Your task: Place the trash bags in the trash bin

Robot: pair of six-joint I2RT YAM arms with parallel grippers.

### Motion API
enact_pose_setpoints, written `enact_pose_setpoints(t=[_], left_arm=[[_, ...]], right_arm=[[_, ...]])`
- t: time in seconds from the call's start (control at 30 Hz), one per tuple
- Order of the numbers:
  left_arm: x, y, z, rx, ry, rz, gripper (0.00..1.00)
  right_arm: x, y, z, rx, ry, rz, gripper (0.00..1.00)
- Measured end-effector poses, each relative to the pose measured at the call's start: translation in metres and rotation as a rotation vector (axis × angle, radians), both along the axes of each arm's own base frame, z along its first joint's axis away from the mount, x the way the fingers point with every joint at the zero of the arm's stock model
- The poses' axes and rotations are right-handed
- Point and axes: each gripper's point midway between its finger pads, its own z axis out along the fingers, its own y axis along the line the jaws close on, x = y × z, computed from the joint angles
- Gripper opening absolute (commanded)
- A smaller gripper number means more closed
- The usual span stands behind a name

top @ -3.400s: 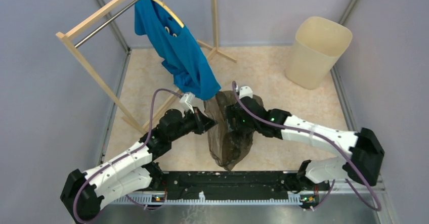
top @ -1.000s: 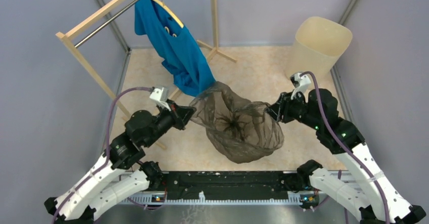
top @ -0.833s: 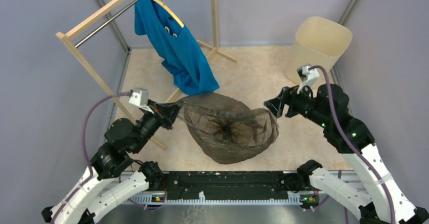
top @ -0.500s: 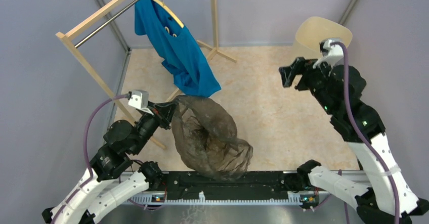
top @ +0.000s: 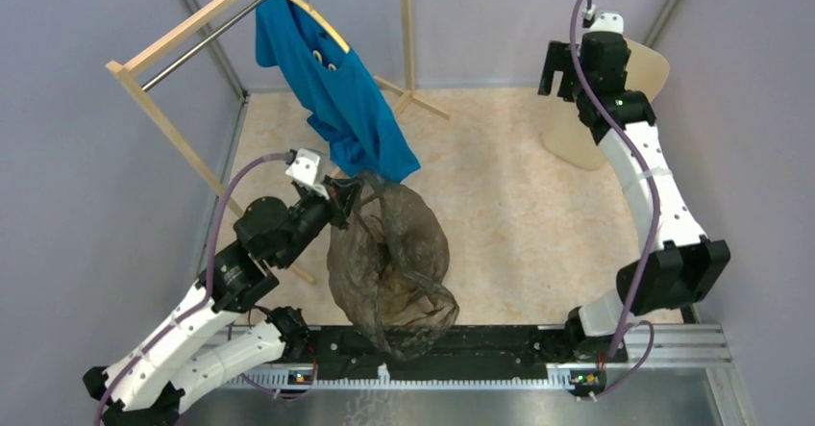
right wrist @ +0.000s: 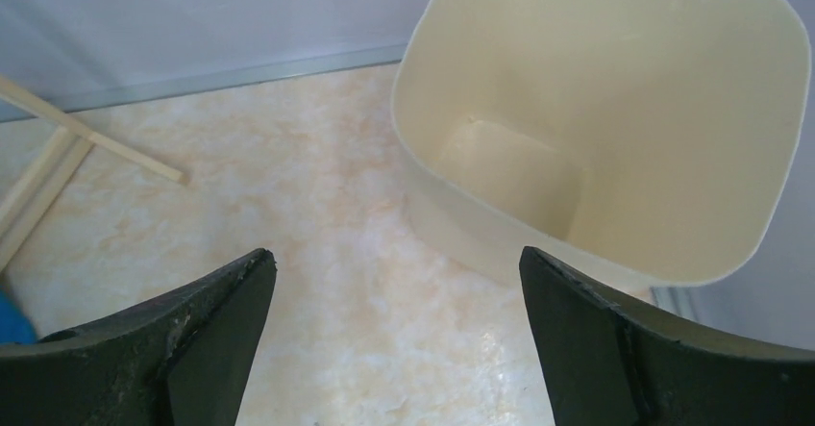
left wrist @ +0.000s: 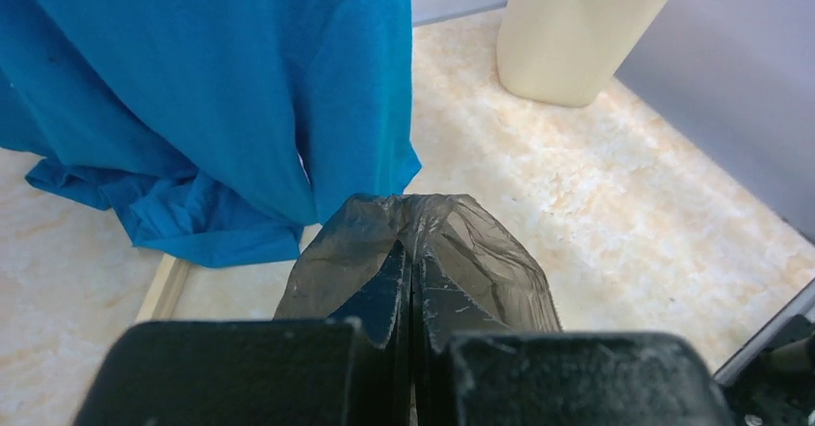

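Observation:
The trash bag, thin, dark and see-through, hangs slack from my left gripper down to the table's near edge. In the left wrist view the left gripper is shut on a pinched fold of the bag. My right gripper is raised at the back right, beside the cream trash bin, which the arm partly hides. In the right wrist view the right gripper stands wide open with nothing in it, just left of the bin, whose inside shows bare.
A blue shirt hangs on a wooden clothes rack at the back left, its hem just behind the left gripper. The shirt fills the upper left of the left wrist view. Grey walls enclose the marble-patterned floor.
My right gripper let go of the bag, opened wide and swung up and back to the bin. The bag, stretched between both grippers before, now hangs from the left gripper alone.

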Motion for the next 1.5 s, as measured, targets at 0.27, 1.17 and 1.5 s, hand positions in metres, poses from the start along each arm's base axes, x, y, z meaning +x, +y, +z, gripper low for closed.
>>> enact_pose_setpoints(t=[0.27,1.17,1.5], left_arm=[[0.026,-0.017,-0.002,0.117,-0.021,0.012,0.00],[0.065,-0.016,-0.067,0.161,0.109,0.036,0.00],[0.069,-0.013,-0.072,0.186,0.111,0.055,0.00]], right_arm=[[0.054,-0.030,-0.031,-0.100,0.096,0.044,0.95],[0.055,0.000,-0.102,-0.123,0.333,0.266,0.06],[-0.072,0.165,-0.111,-0.213,0.358,0.638,0.00]])
